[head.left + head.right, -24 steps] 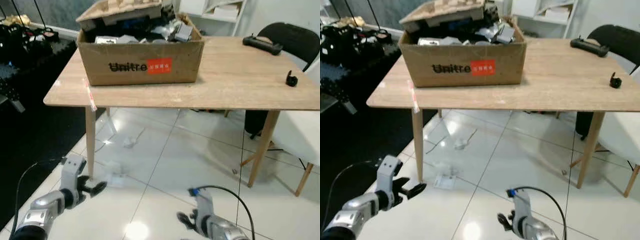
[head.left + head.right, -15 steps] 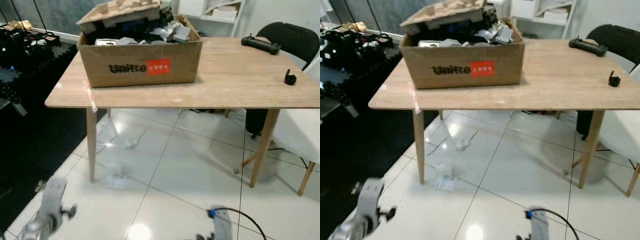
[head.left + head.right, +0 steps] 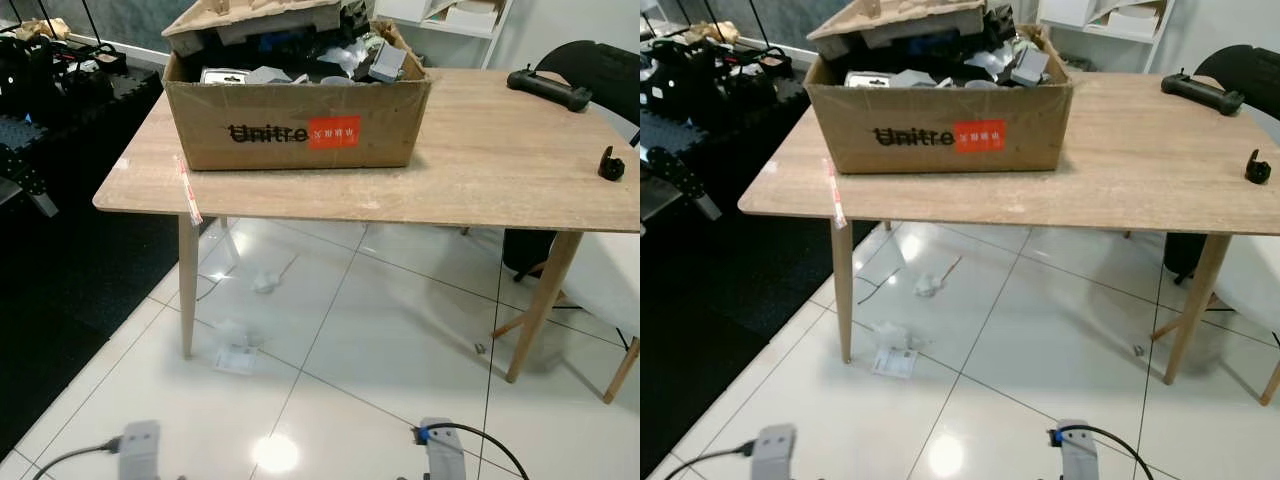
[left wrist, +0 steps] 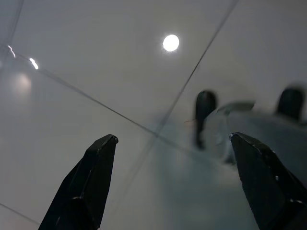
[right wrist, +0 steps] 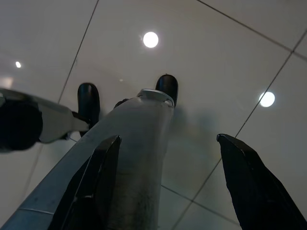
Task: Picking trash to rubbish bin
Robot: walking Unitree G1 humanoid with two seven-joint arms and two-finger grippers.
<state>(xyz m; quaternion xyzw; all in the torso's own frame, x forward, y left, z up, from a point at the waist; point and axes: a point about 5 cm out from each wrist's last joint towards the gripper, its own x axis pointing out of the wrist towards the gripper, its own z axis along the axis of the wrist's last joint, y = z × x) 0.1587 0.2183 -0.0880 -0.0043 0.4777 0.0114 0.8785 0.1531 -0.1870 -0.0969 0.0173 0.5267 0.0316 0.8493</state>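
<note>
Now both arms move low, fingers (image 4: 91, 187) apart, empty; paper scraps (image 3: 895, 350) on floor at 11 o'clock, ungrasped.

Bright even room light, lamp glare on glossy floor (image 3: 275, 452) (wrist views dimmer, soft)

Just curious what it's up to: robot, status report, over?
Left gripper and right gripper open, empty, hanging low. Paper trash on the floor by the table leg, not picked up. No bin seen.
</note>
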